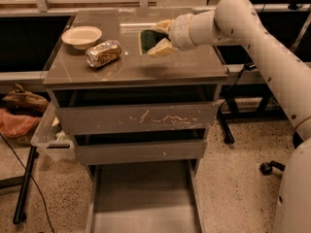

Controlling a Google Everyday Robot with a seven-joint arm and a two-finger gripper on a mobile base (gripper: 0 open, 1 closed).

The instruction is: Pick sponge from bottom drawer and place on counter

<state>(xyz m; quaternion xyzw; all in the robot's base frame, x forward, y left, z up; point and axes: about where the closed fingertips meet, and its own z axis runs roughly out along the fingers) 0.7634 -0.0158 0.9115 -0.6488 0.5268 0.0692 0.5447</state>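
The surface (187,66) is forming the glossy grey-brown top of a drawer cabinet; it is carrying a pale bowl (81,36) at its rear left and a crushed golden can (103,53) just beside that bowl. The cabinet is standing on a speckled floor (243,178); a clear plastic bin (47,141) is hanging at its left side, and a chair base (271,167) is resting well apart on the right. The bottom drawer (146,200) is standing pulled out toward the camera, its flat floor showing; the scratched-front drawer (141,118) and the middle drawer (141,152) are sitting pushed in. The arm is reaching in from the right over the right edge; the gripper (155,39) is clamping the sponge (146,41) between its two fingers, green face toward the camera, over the centre of the surface; the centre and right portions are lying open beneath it.
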